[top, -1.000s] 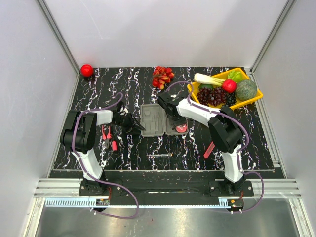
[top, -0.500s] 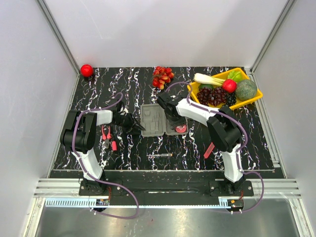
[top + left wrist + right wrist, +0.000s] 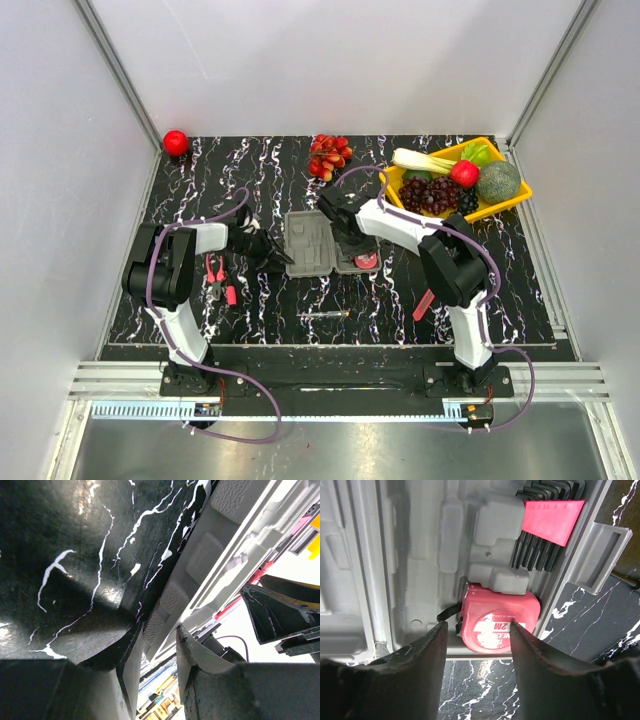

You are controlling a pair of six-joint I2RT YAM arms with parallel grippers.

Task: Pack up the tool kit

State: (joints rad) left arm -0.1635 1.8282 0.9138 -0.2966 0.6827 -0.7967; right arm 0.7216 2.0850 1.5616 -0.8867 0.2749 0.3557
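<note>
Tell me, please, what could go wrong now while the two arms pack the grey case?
1. The left tool pinches only the rim of the case; a pull could drag or tip it.
2. The open right tool straddles the tape measure, which may not sit fully in its pocket, so the lid might jam.
3. The pliers, screwdriver and knife lie outside the case; closing now would leave them out.

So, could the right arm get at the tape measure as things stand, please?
Probably yes: the right gripper hangs open directly over the tape measure in the case, with nothing between them.
</note>
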